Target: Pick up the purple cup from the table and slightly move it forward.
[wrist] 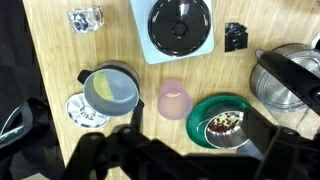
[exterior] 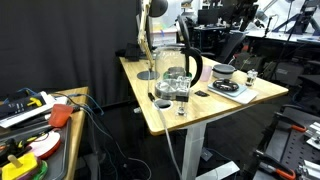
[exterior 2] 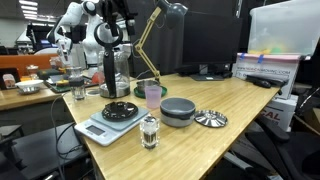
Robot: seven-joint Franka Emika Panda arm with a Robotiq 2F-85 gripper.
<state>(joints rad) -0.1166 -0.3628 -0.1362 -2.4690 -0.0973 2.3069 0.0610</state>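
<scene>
Dark robot gripper (wrist: 185,155) raised over a pale purple plastic cup (wrist: 174,100) on a light wood table (wrist: 60,60).
Bare wood separates the cup from a white kitchen scale (wrist: 180,25). The empty-looking cup stands between a grey bowl (wrist: 112,88) and a green plate (wrist: 222,122) holding something small, and lies centred ahead of the spread, empty fingers.

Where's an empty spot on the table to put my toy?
The table is bare between the metal disc and the plastic box. Around the purple cup, bowl and scale it's crowded.
</scene>
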